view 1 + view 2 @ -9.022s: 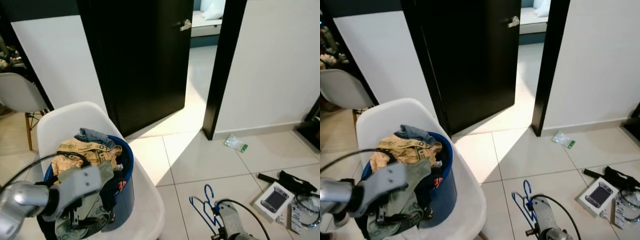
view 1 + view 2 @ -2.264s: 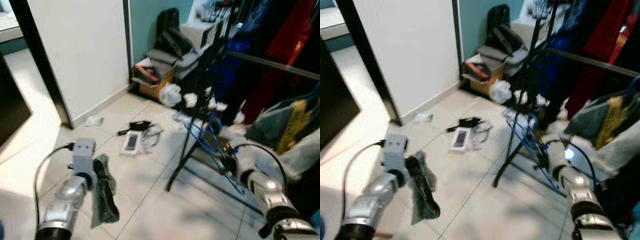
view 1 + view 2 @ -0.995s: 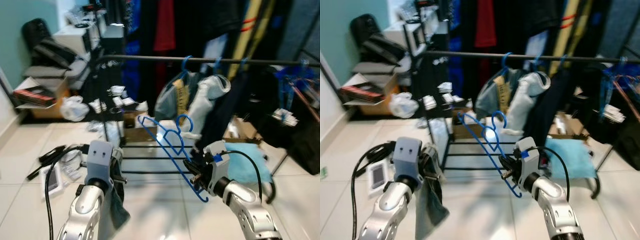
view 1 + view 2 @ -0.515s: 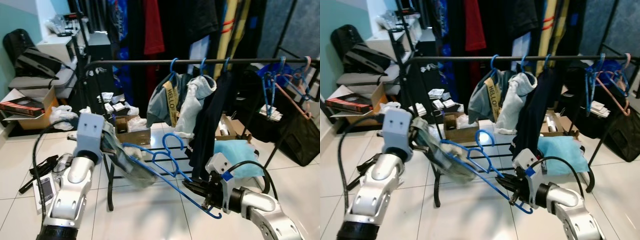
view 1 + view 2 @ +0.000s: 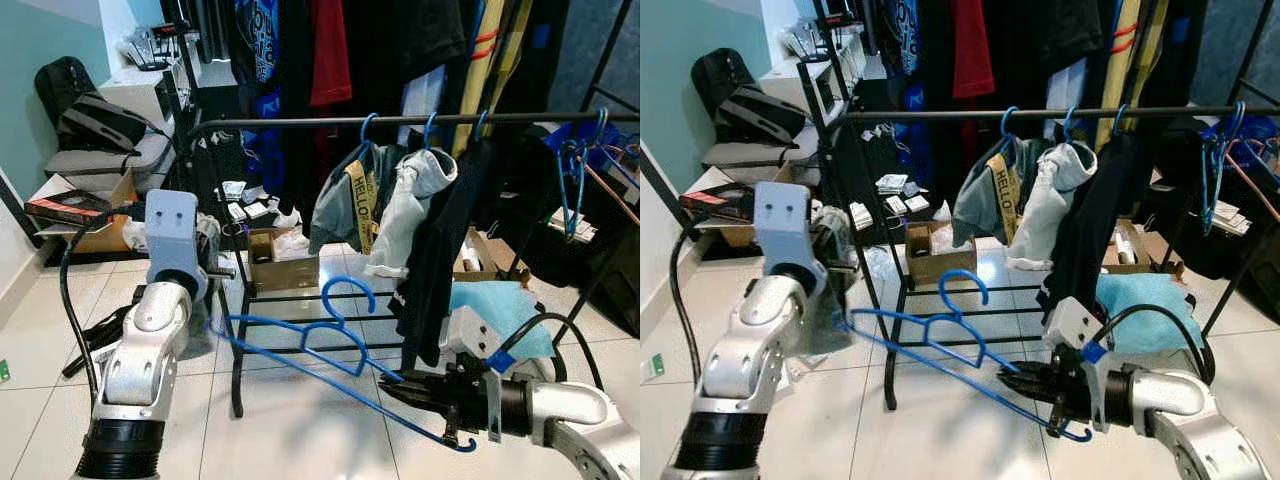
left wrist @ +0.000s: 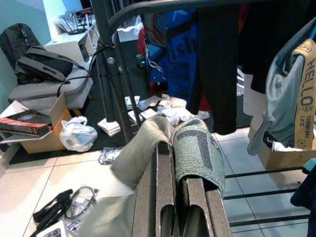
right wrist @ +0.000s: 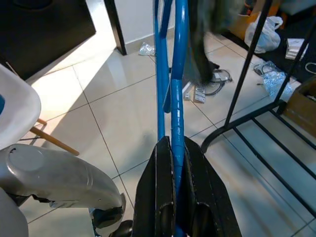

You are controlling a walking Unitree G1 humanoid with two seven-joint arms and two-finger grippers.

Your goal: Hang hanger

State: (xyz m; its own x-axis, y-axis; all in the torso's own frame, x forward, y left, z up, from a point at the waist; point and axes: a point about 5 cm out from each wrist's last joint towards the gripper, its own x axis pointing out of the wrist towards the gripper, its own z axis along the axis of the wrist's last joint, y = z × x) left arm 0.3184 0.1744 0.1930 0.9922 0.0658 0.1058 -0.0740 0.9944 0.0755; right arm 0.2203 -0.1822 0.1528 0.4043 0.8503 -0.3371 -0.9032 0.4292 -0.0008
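While the blue hanger looks light and stiff, its thin smooth wire could twist in a pinch — best held near a lower corner; the right claw is clamped narrowly on just that end, the hook pointing up, below the black rail and in front of the rack; the left claw is closed on a soft grey-green cloth that droops limply — it sits near the rack's left post

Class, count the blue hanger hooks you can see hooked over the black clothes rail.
4: three hooks above the hanging clothes, one near the black rail's right end. More may be hidden among the garments.
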